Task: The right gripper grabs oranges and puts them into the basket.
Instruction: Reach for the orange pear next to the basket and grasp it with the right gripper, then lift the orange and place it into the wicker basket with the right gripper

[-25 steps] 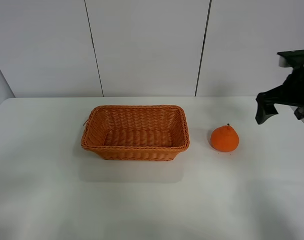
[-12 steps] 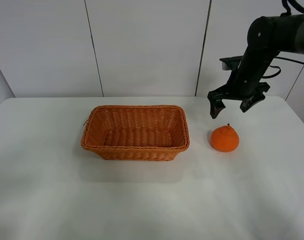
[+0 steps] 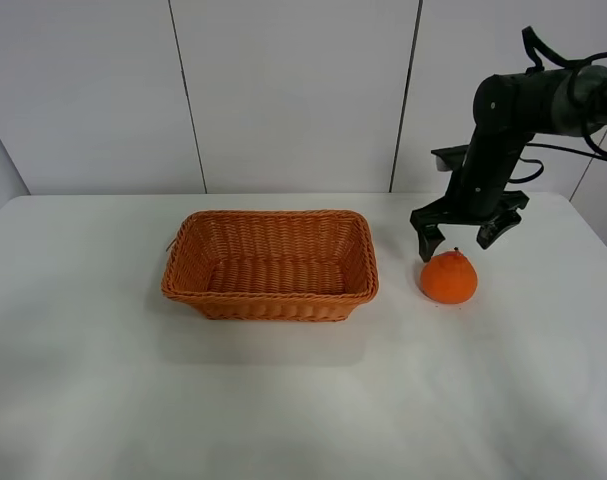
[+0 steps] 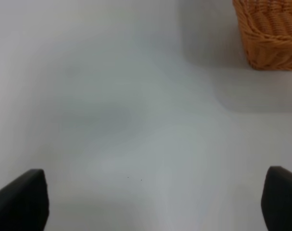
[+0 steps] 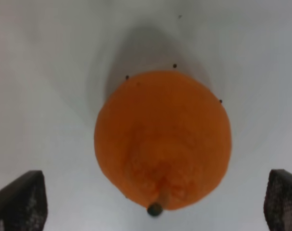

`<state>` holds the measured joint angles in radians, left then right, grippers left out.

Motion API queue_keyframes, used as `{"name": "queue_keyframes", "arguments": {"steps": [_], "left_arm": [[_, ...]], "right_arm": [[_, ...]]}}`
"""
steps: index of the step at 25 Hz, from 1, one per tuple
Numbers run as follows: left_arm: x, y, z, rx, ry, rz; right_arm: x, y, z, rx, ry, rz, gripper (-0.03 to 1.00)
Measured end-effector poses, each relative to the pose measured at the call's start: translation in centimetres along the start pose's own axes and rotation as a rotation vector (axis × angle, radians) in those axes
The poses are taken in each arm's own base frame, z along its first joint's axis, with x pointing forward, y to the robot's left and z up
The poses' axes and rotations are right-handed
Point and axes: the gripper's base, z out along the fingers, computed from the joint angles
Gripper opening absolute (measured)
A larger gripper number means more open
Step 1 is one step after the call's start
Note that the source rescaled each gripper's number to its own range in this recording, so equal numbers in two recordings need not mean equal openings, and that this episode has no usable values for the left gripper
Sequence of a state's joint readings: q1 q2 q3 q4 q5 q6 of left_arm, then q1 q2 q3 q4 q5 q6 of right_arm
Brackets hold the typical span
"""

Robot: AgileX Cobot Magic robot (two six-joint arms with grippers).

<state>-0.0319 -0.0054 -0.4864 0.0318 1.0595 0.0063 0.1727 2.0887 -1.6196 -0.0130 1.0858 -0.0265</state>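
Note:
A bright orange fruit [image 3: 448, 277] with a knob top and dark stem sits on the white table, right of the wicker basket [image 3: 270, 263]. My right gripper [image 3: 461, 235] hangs open just above and behind the orange, its two black fingers spread wider than the fruit and not touching it. In the right wrist view the orange [image 5: 163, 139] fills the middle between the two fingertips [image 5: 21, 199]. The basket is empty. My left gripper [image 4: 150, 199] is open over bare table, with a corner of the basket [image 4: 268, 33] in its view.
The white table [image 3: 283, 400] runs to a pale panelled wall behind. The right arm [image 3: 508, 120] reaches in from the upper right with cables. The table's back edge lies near the orange's far side.
The right arm swung in from the right edge toward the orange and has lowered, so the open gripper now hangs just over the fruit. Orange and basket have not moved.

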Motion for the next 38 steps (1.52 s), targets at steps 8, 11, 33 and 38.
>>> {"name": "queue_keyframes", "arguments": {"steps": [8, 11, 33, 38], "left_arm": [[0.0, 0.0, 0.0, 0.0, 0.0, 0.0], [0.0, 0.0, 0.0, 0.0, 0.0, 0.0], [0.0, 0.0, 0.0, 0.0, 0.0, 0.0], [0.0, 0.0, 0.0, 0.0, 0.0, 0.0]], "right_arm": [[-0.4, 0.0, 3.2, 0.002, 0.046, 0.01, 1.0], [-0.5, -0.1, 4.3, 0.011, 0.057, 0.018, 1.0], [-0.6, -0.5, 5.5, 0.054, 0.067, 0.008, 0.0], [-0.7, -0.5, 1.0, 0.059, -0.035, 0.011, 0.0]]}}
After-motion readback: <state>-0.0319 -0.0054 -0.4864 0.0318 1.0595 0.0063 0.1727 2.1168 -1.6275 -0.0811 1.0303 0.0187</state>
